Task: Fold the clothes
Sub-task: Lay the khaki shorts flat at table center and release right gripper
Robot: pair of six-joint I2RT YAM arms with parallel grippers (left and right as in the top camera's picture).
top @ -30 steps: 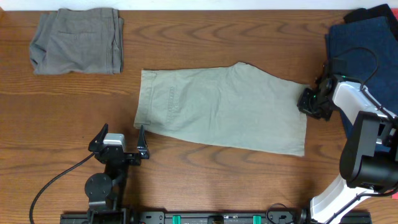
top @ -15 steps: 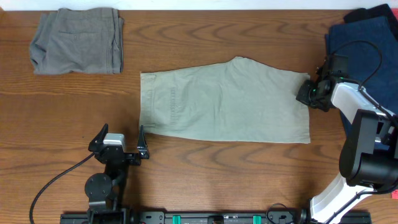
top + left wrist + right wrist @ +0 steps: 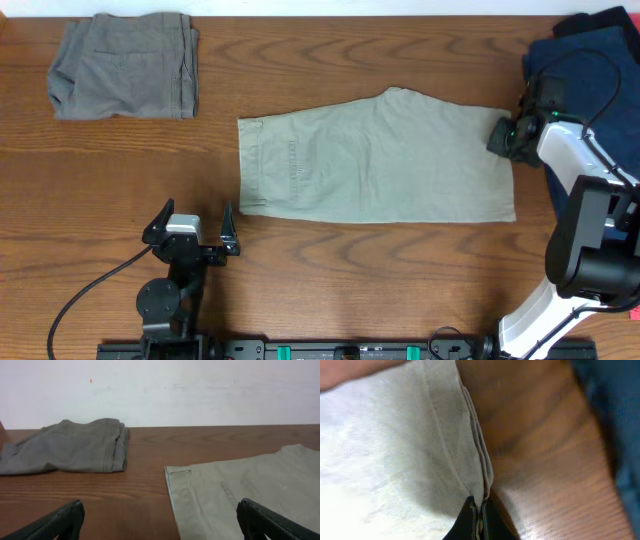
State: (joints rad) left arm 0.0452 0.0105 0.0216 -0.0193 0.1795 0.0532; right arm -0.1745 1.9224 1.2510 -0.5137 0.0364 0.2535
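Note:
Light khaki shorts [image 3: 375, 158] lie flat across the middle of the table, waistband to the left; they also show in the left wrist view [image 3: 240, 495]. My right gripper [image 3: 507, 136] is shut on the hem at the shorts' right edge [image 3: 479, 485], its fingers pinching the layered fabric. My left gripper [image 3: 192, 232] is open and empty near the table's front edge, just left of the shorts' waistband corner; its fingertips show in the left wrist view [image 3: 160, 520].
A folded grey garment [image 3: 125, 65] lies at the back left, also in the left wrist view [image 3: 65, 446]. A dark blue garment [image 3: 585, 60] lies at the back right, close to the right arm, and shows in the right wrist view [image 3: 615, 420].
My right gripper has pulled the shorts' right edge back and to the right. The shorts have slid right and straightened. The left arm has not moved.

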